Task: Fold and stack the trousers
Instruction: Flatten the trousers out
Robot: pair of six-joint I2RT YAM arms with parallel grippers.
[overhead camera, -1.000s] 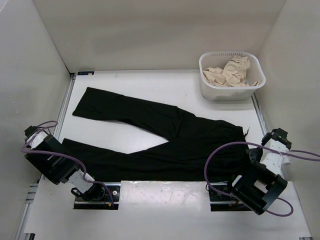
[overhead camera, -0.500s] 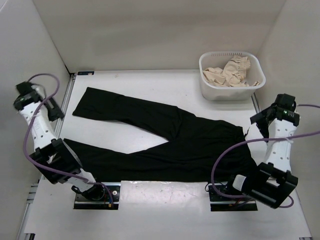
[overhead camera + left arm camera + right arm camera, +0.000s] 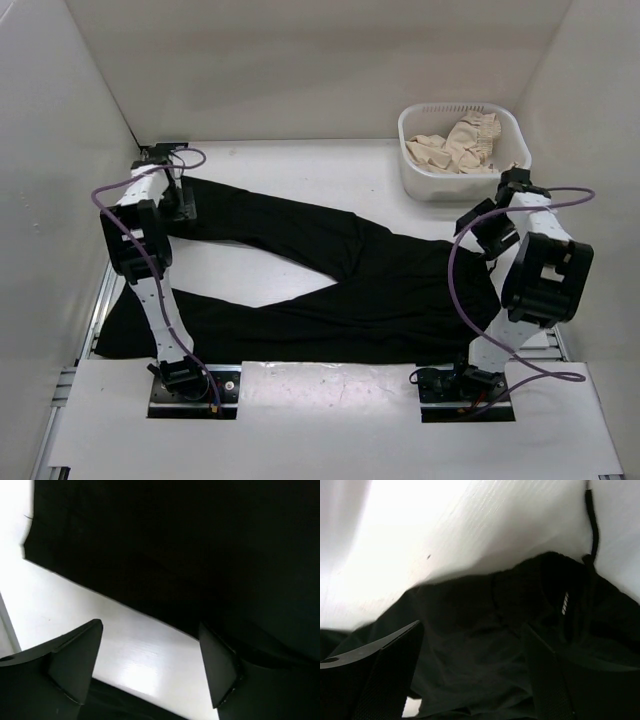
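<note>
**Left gripper [image 3: 150, 667] spread wide at the edge of the black trousers [image 3: 190, 545]**

The dark cloth fills the top and right of the view. Its straight edge runs diagonally from a corner at the upper left down to the lower right. Bare white table [image 3: 100, 615] shows below that edge and in the gap between the two dark fingers [image 3: 70, 660]. One finger lies over the table, the other overlaps the cloth.
</note>
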